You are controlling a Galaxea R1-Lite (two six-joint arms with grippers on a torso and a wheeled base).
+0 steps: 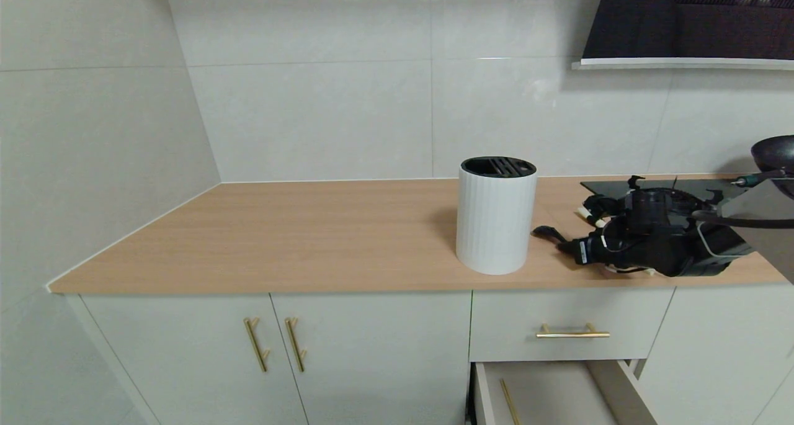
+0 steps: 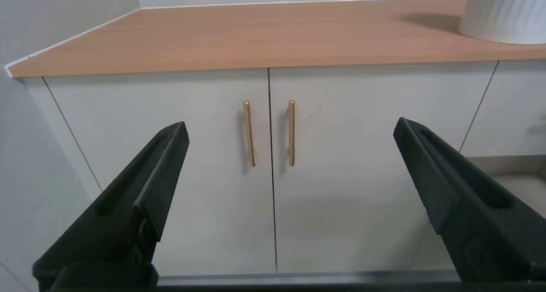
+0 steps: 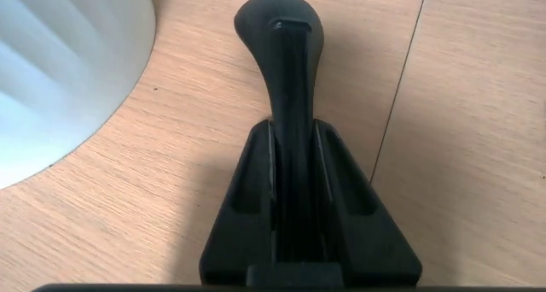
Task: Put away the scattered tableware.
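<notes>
Here, right gripper [image 3: 294,147] pinching smooth black rounded handle [image 3: 280,36], left gripper [image 2: 290,130] spread

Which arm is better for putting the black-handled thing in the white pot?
The right one. The right gripper is shut on the black handle, on the counter right beside the white pot. The left gripper hangs open lower down, facing the cupboard doors, holding nothing.

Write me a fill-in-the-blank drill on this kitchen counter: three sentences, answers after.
1. The white holder has a slotted top coloured ____.
2. The left gripper, facing the cabinet doors, is ____.
3. The right gripper is shut on a black ____ beside the holder.
Answers: black; open; handle.
</notes>
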